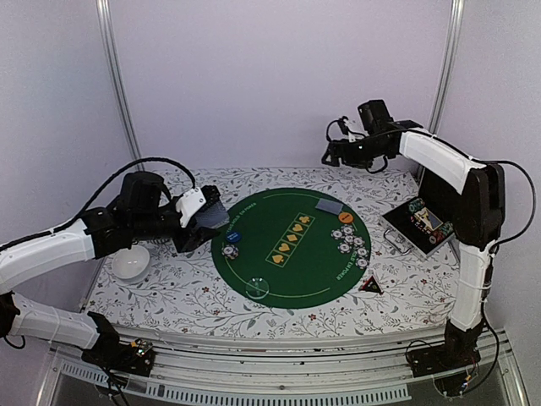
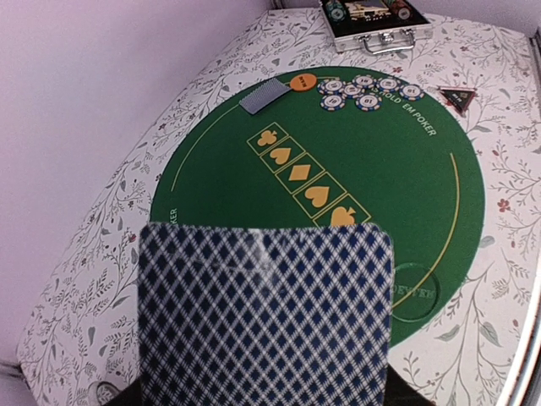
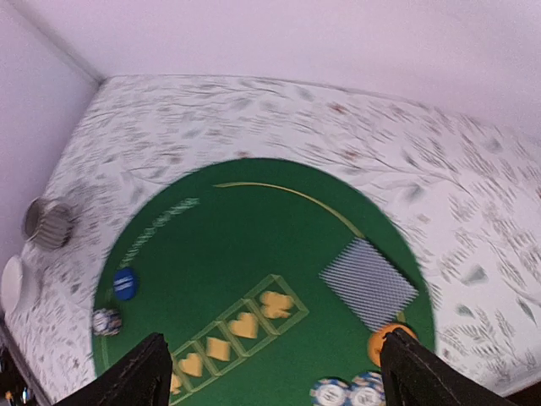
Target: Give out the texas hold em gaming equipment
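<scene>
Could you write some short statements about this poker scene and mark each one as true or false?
1. The left fingers hold a card. True.
2. The right fingers grip a chip. False: they are open and empty.
3. An orange button lies beside the second card on the mat. True.
4. The blue button lies beside the orange one. False: it is across the mat, near a lone chip.
5. The bowl stands on the mat. False: it stands on the cloth, left of the mat.
</scene>
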Motion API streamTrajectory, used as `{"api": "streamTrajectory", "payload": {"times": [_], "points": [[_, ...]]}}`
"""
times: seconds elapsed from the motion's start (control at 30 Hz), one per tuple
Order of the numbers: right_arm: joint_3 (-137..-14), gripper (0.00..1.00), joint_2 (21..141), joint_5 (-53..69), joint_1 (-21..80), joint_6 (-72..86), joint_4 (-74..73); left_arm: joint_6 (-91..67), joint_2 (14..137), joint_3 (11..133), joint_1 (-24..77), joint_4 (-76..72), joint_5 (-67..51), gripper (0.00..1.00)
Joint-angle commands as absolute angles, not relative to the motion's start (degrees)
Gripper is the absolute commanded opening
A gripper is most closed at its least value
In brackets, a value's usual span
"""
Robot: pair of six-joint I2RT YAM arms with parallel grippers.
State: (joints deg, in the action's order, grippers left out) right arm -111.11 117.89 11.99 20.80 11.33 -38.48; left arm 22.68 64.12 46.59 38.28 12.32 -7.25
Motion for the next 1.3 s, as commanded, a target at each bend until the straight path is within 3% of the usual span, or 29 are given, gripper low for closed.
{"api": "streamTrajectory", "payload": {"times": [0.0, 0.1, 0.3, 0.9, 1.07, 1.27], "points": [[-111.0, 0.88, 112.3, 30.0, 36.0, -2.9, -34.3, 24.5, 62.7, 45.8, 37.5, 11.5, -10.5, 0.55], [-110.6, 0.92, 113.1, 42.5, 43.1, -2.5, -27.7, 24.9, 62.5, 45.6, 37.5, 11.5, -11.5, 0.55], [-112.9, 0.93, 120.3, 48.4, 46.7, 15.3, -15.4, 25.1, 62.7, 45.6, 37.6, 11.6, -11.7, 0.56], [-117.6, 0.91, 129.4, 47.5, 49.8, 18.9, -15.7, 24.8, 63.0, 45.6, 37.7, 11.1, -11.7, 0.55], [-117.8, 0.9, 129.0, 41.8, 49.7, 16.5, -19.7, 24.8, 62.9, 45.5, 37.7, 10.8, -10.6, 0.55], [-117.4, 0.78, 126.0, 38.2, 48.0, 13.2, -24.6, 24.9, 62.7, 45.3, 37.6, 10.5, -10.5, 0.55]]}}
